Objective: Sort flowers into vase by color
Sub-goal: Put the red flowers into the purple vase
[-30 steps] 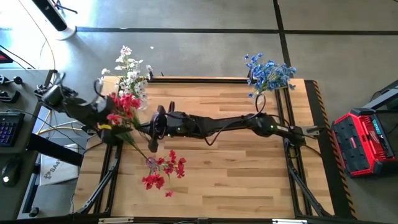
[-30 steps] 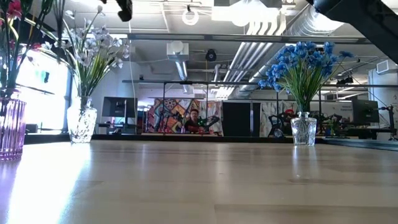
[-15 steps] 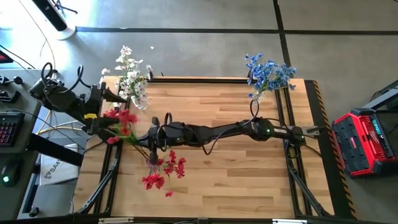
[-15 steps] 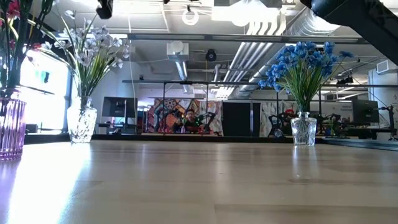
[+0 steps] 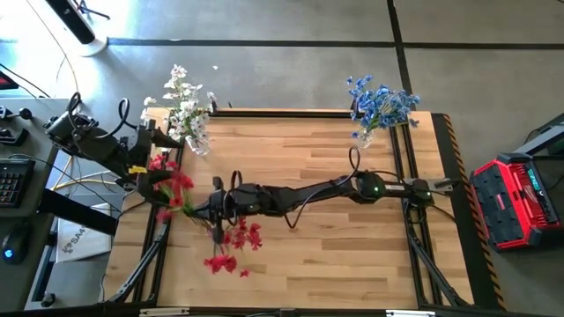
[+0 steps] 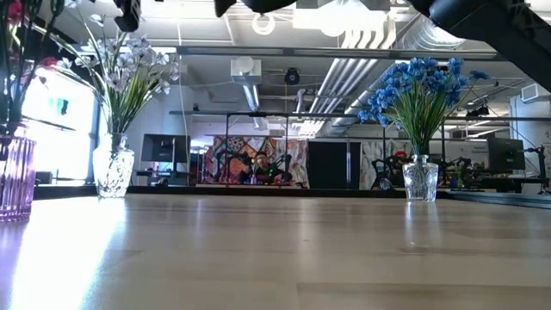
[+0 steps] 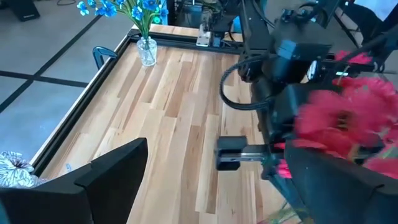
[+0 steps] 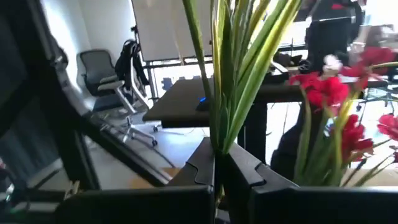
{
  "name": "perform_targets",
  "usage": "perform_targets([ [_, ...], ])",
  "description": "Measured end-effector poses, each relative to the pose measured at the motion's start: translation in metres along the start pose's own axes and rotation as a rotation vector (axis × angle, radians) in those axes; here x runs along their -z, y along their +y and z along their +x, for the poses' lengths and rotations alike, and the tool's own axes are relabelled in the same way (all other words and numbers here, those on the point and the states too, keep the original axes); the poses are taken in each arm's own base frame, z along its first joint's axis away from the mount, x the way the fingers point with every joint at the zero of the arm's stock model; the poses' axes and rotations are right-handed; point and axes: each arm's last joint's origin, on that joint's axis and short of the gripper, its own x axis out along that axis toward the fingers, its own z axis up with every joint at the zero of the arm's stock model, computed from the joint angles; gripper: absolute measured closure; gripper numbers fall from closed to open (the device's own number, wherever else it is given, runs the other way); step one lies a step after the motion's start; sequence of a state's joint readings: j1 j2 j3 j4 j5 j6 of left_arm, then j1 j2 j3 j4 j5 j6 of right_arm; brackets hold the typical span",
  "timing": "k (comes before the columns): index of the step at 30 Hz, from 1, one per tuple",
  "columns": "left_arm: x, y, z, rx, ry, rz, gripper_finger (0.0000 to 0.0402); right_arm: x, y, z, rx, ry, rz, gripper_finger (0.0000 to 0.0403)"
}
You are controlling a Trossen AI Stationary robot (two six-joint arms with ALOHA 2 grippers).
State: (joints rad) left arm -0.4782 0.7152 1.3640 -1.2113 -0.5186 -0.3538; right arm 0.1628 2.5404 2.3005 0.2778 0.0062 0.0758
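Note:
My right gripper (image 5: 214,208) reaches across the table to its left part and is shut on a bunch of red flowers (image 5: 233,245), whose blossoms point toward my left gripper. More red flowers (image 5: 169,179) stand in a purple vase (image 6: 15,181) at the left edge. My left gripper (image 5: 157,139) hovers open just beyond them, toward the far edge, touching nothing. White flowers (image 5: 185,113) stand in a clear vase (image 6: 114,170) at the far left. Blue flowers (image 5: 381,104) stand in another clear vase (image 6: 420,179) at the far right. My right gripper pinches the red bunch by its green stems (image 8: 219,134) between its two fingers (image 8: 198,163). It comes level from the table's right, with the fingers lying across the stems. The stem ends stick out past the fingers, and the blossoms (image 5: 231,243) lie toward my left gripper.
The right arm (image 5: 308,189) spans the middle of the wooden table (image 5: 335,246). Bare boards show on the right half and toward the far edge. A red case (image 5: 518,201) sits on the floor to the right. A person (image 6: 261,166) shows far off in the room.
My right gripper has carried the red bunch toward the near and left edges, closer to the purple vase. My left gripper has risen a little, almost straight up, and now hovers there.

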Motion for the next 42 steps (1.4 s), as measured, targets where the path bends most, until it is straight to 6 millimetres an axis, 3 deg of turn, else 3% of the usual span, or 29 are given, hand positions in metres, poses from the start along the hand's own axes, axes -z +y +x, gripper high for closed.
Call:
perform_targets([
  [9, -0.001, -0.001, 0.002, 0.001, 0.006, -0.001, 0.0038, 0.017, 0.0, -0.001, 0.009, 0.176, -0.022, 0.0392],
  [24, 0.0, -0.001, 0.002, 0.005, 0.008, -0.007, 0.0038, 0.011, 0.001, -0.001, 0.021, 0.151, 0.011, 0.025],
  [34, -0.001, -0.001, 0.0, 0.002, 0.011, -0.004, 0.0038, -0.019, 0.004, -0.009, 0.024, 0.115, 0.013, 0.0241],
  [42, -0.013, 0.014, -0.029, -0.027, -0.055, -0.086, 0.005, -0.044, 0.007, -0.018, 0.055, 0.087, 0.068, 0.024],
])
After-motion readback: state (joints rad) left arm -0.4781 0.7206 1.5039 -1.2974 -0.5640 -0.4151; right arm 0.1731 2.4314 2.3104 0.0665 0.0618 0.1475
